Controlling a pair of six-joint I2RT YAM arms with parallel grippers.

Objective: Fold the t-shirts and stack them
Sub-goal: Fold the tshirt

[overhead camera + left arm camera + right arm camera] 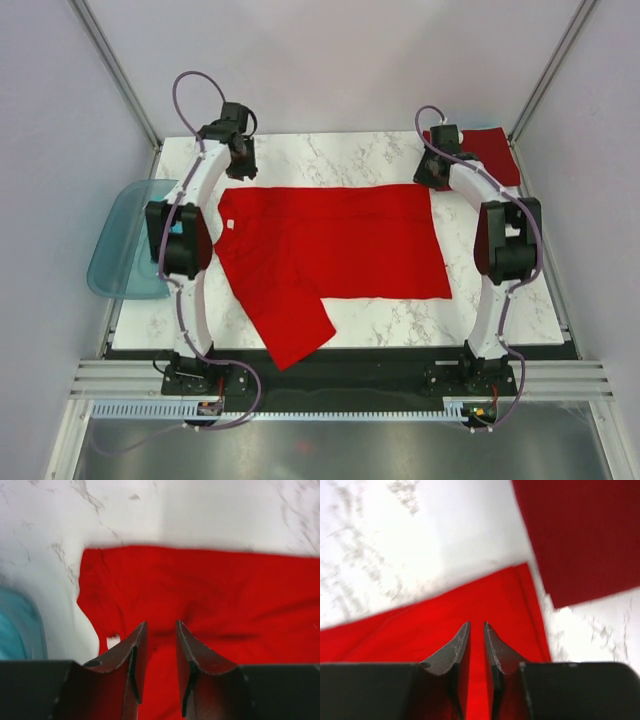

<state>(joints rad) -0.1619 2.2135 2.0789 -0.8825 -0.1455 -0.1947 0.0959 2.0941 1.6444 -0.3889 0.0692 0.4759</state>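
Top external: bright red t-shirt (340, 240), likely limp and light; best pinched at far corners. Left gripper (161, 622) a quarter open, right gripper (476, 623) barely parted, both empty.

A white marble-patterned table (340, 155) is seen. A bright red t-shirt (350, 240) is spread flat across its middle, with one part angled toward the near edge. A darker crimson t-shirt (497, 152), folded flat, is laid at the far right corner, just apart from the red one. A translucent blue tub (125, 245) is seen at the left edge.
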